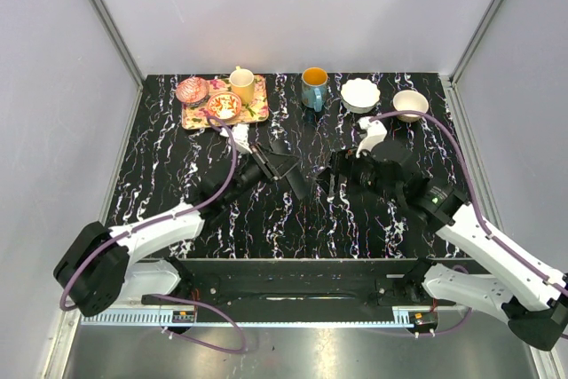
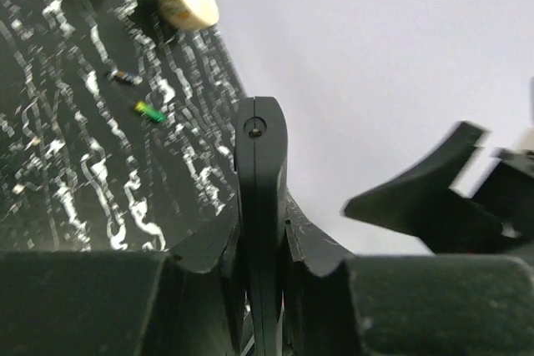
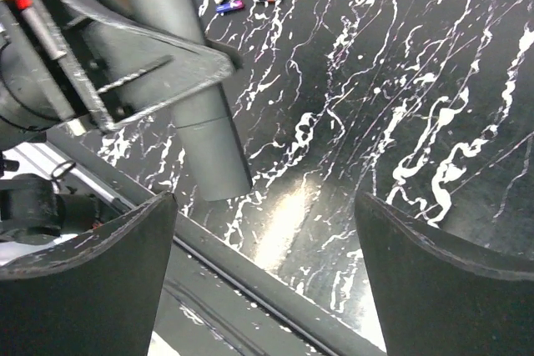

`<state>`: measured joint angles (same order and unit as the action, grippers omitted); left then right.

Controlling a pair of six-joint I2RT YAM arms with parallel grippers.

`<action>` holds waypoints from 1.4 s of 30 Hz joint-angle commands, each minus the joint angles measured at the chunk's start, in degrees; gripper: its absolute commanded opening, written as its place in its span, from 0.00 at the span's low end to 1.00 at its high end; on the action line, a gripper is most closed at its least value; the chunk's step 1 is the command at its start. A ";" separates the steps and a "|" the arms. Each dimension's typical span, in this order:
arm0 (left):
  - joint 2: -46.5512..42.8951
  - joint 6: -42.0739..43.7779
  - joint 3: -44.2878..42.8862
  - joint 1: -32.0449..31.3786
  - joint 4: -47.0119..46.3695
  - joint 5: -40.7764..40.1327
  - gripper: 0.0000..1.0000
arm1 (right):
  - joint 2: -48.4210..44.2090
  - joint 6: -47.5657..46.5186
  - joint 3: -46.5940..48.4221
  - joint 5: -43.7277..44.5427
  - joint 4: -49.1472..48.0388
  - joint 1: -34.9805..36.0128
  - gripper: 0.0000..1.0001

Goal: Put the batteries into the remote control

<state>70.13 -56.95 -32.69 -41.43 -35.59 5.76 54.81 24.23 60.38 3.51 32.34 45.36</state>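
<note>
The remote control (image 1: 295,182) is a long dark-grey bar, lifted over the middle of the table. My left gripper (image 2: 263,248) is shut on it, and the remote (image 2: 260,174) stands edge-on between the fingers. In the right wrist view the remote (image 3: 198,97) slants down from the left gripper's fingers (image 3: 133,72). My right gripper (image 3: 263,273) is open and empty, just right of the remote (image 1: 342,170). Two small batteries (image 2: 150,112) lie on the tabletop in the left wrist view. The right wrist view also shows batteries (image 3: 230,4), beyond the remote.
At the back stand a floral tray (image 1: 257,114) with cups, a blue mug (image 1: 313,86), a white bowl (image 1: 360,93) and a tan bowl (image 1: 410,104). The table's near edge rail (image 3: 250,277) runs just under my right gripper.
</note>
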 commanded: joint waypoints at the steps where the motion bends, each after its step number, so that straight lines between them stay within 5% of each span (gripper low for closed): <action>1: -3.94 0.70 3.76 0.65 -17.57 -0.58 0.00 | -2.77 8.10 -5.35 -1.66 -10.85 -0.19 0.92; 5: -4.65 1.05 6.58 2.31 -23.99 1.26 0.02 | -6.37 15.30 -13.87 -4.99 -21.69 -0.10 0.93; 12: -4.74 2.63 7.55 2.76 -29.43 0.66 0.00 | -3.66 21.29 -15.64 -10.09 -29.34 -0.28 0.95; 21: -8.33 3.60 8.78 2.67 -24.62 -5.05 0.00 | 2.58 32.98 -20.91 -19.67 -47.43 -5.02 0.93; 32: -11.42 5.80 8.34 2.58 -17.85 -7.15 0.00 | 9.61 37.29 -21.01 -25.83 -58.52 -5.99 0.86; 42: -11.33 5.88 7.20 2.15 -16.61 -7.43 0.00 | 13.48 36.86 -18.46 -28.91 -58.00 -5.90 0.73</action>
<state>59.99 -52.27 -23.86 -38.85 -49.87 -0.25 67.16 60.77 39.11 -22.83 -22.92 39.70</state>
